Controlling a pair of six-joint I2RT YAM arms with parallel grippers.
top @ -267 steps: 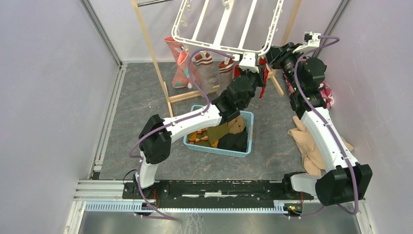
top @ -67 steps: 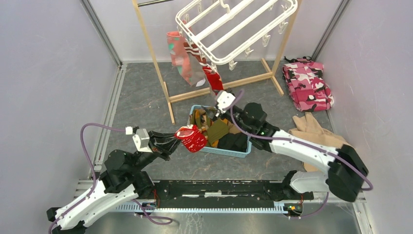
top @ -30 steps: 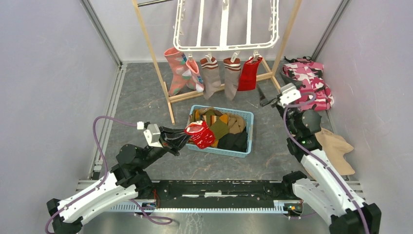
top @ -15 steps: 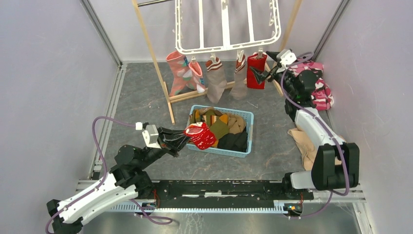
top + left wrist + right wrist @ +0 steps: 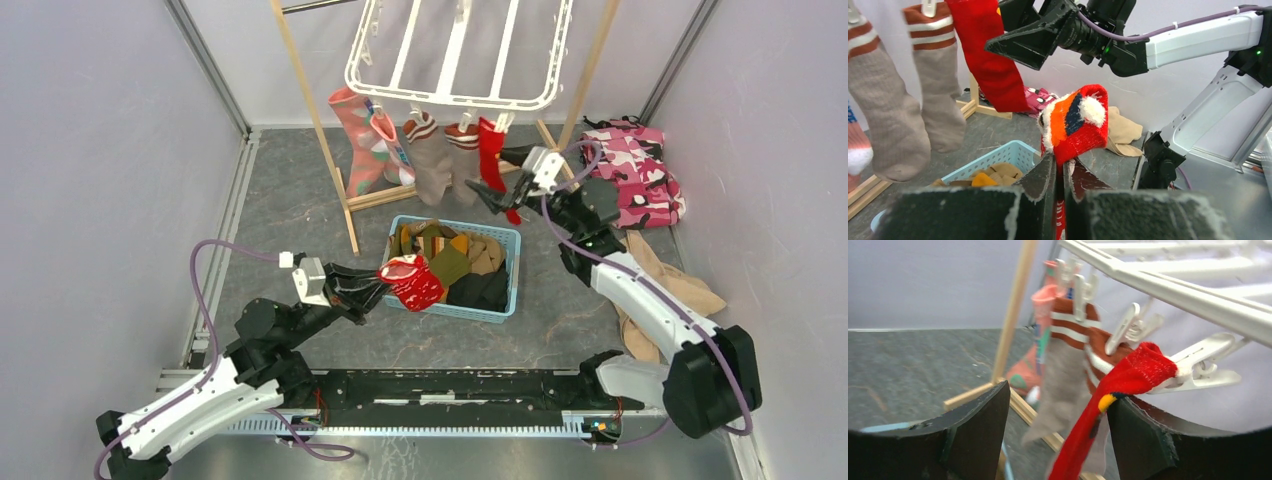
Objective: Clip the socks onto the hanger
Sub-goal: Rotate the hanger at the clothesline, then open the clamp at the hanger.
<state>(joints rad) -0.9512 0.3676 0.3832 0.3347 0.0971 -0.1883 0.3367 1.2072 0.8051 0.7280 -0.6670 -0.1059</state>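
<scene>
The white hanger (image 5: 455, 60) hangs at the back with socks clipped along its near rim: a salmon-pink pair (image 5: 352, 135), grey-brown ones with striped cuffs (image 5: 432, 165) and a red one (image 5: 490, 155). My right gripper (image 5: 493, 178) is open, its jaws standing either side of the hanging red sock (image 5: 1133, 375), just under the white clip (image 5: 1198, 367); the sock lies close to the right-hand finger (image 5: 1143, 440). My left gripper (image 5: 1060, 167) is shut on another red sock (image 5: 1078, 125) with orange, navy and white patches, held up beside the basket.
A light-blue basket (image 5: 455, 311) of mixed clothes sits mid-floor. The light wooden frame stand (image 5: 310, 120) carries the hanger. A pink camouflage-print cloth (image 5: 640, 170) and a tan garment (image 5: 670, 290) lie at the right. Grey walls close in both sides.
The right arm has swung from the rack's right corner in to the hanging red sock, and its jaws have widened. The hanger has swung and tilted. The left arm has moved to beside the basket.
</scene>
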